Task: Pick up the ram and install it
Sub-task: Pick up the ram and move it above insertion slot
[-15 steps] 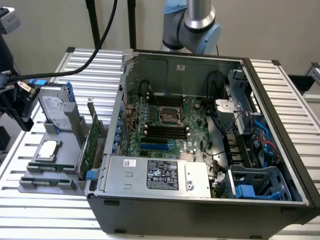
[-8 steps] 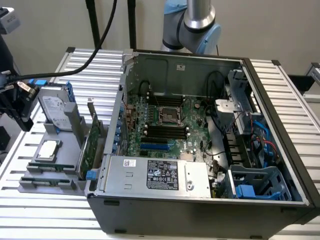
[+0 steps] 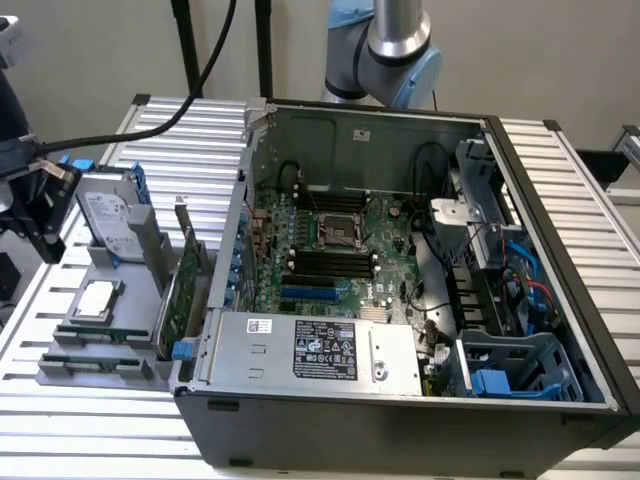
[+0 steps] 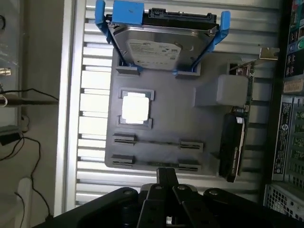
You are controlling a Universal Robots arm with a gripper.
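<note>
Two ram sticks stand on edge in the grey holder tray (image 3: 75, 375) (image 4: 209, 118), at its front end in the exterior view. One ram (image 3: 100, 334) (image 4: 156, 142) appears as a thin line between its two supports, and the other ram (image 3: 92, 359) (image 4: 154, 163) lies just beside it. My gripper (image 3: 45, 225) (image 4: 166, 175) hovers above the tray's edge, closest to the second stick and apart from it. Its fingers are shut together with nothing held. The black memory slots (image 3: 330, 263) lie on the motherboard inside the open case.
The tray also carries a hard drive in a blue bracket (image 3: 108, 215) (image 4: 159, 45), a square silver processor (image 3: 93, 300) (image 4: 136, 107) and an upright green expansion card (image 3: 180, 290) (image 4: 237, 137). The open computer case (image 3: 400, 300) sits on a slatted metal table (image 3: 90, 440). Cables hang at the back.
</note>
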